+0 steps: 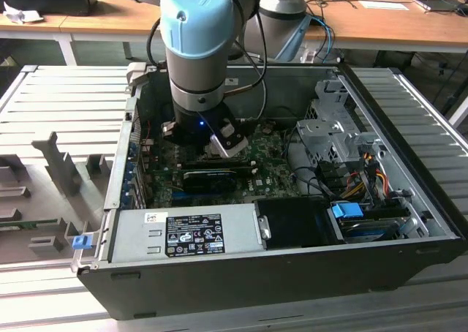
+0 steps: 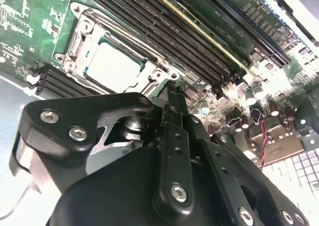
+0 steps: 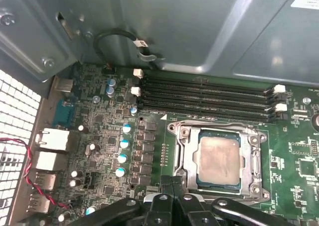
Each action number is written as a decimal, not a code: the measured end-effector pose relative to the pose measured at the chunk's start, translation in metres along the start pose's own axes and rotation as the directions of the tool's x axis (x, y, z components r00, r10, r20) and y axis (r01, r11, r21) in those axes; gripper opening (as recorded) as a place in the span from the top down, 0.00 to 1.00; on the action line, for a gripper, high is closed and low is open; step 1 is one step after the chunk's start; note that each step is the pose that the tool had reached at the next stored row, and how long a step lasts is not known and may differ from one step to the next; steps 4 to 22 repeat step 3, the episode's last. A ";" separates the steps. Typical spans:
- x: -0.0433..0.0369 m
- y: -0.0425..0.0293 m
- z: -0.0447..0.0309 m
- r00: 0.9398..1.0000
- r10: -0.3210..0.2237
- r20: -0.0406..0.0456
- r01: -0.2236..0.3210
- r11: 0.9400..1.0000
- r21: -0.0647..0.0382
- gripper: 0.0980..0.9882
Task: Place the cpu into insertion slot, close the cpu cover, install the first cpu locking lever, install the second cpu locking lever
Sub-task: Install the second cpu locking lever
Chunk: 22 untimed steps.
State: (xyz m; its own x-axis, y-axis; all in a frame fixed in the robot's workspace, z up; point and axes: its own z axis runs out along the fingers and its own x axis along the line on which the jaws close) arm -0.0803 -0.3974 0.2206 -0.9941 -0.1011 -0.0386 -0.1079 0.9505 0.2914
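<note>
The chip (image 3: 218, 158) sits in its socket (image 3: 189, 159), cover (image 3: 253, 161) down over it. Gripper (image 3: 172, 183) hovers at the socket's edge, fingers together, holding nothing — lever work, I'd judge, needing a careful hook.

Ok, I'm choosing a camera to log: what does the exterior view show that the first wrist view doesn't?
The exterior view alone gives the whole open computer case, the power supply and the arm reaching in. The first wrist view alone gives the cpu seated in the insertion slot, the cpu cover down around it. Both share the green motherboard.
</note>
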 end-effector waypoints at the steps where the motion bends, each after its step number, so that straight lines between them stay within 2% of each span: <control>1: -0.0001 0.0005 -0.0018 1.000 0.000 0.000 0.000 1.000 0.000 0.99; 3: -0.0002 0.0017 -0.0054 1.000 0.000 0.000 0.000 1.000 0.000 0.99; 22: -0.0002 0.0017 -0.0054 1.000 0.000 0.000 0.000 1.000 0.000 0.99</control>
